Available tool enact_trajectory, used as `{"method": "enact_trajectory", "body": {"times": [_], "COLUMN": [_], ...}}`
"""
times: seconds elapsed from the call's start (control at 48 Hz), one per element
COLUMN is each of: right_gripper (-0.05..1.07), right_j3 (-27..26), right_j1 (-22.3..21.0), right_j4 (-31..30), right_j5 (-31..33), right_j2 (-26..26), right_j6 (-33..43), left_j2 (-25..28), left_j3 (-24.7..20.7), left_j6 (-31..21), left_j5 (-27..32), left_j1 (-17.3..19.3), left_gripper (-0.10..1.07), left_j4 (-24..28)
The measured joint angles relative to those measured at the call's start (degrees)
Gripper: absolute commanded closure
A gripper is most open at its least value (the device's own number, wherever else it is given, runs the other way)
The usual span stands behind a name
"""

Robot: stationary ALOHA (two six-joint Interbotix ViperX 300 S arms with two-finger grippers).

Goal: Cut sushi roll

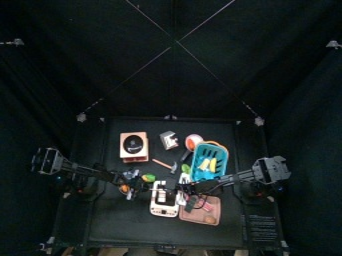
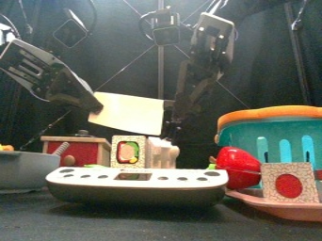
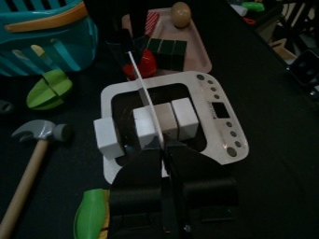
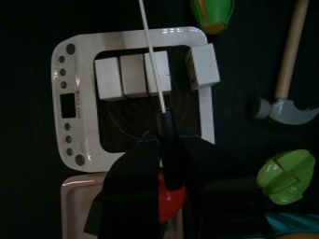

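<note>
on the white board: knife blade over a sectioned roll

on the black table (image 1: 100,215), the landmark is the white cutting board (image 3: 214,110), lying flat. largest beside it is the turquoise basket (image 3: 48,37), standing well clear of the board's far corner. a pink tray (image 2: 296,202) sits just beside the board and carries a red piece. on the board rests the sushi roll (image 3: 144,121), a row of white blocks touching side by side. the left gripper (image 3: 159,177) is clenched on the knife (image 3: 142,98), its thin blade upright above the roll's middle. the right gripper (image 4: 159,154) hangs over the board's near edge; whether it grips cannot be told. a toy hammer (image 3: 35,140) lies near the board's side.
</note>
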Motion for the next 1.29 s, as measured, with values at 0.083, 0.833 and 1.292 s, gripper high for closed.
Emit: {"method": "enact_trajectory", "body": {"times": [0.083, 0.833, 1.292], "right_gripper": [0.63, 0.63, 0.63], "right_j3": [0.09, 1.23, 1.23], "right_j1": [0.35, 0.70, 0.62], "right_j4": [0.00, 0.62, 0.70], "right_j5": [0.00, -0.26, -0.70], "right_j2": [0.00, 0.00, 0.26], "right_j6": [0.00, 0.09, 0.18], "left_j2": [0.35, 5.10, 5.80], "left_j3": [0.09, -0.62, -0.70], "left_j6": [-0.09, 0.00, -0.09], "left_j5": [0.00, -0.53, -0.53], "left_j1": [-0.44, -0.88, -0.26], "left_gripper": [0.62, 0.62, 0.62], "left_j4": [-0.18, -1.76, -1.76]}}
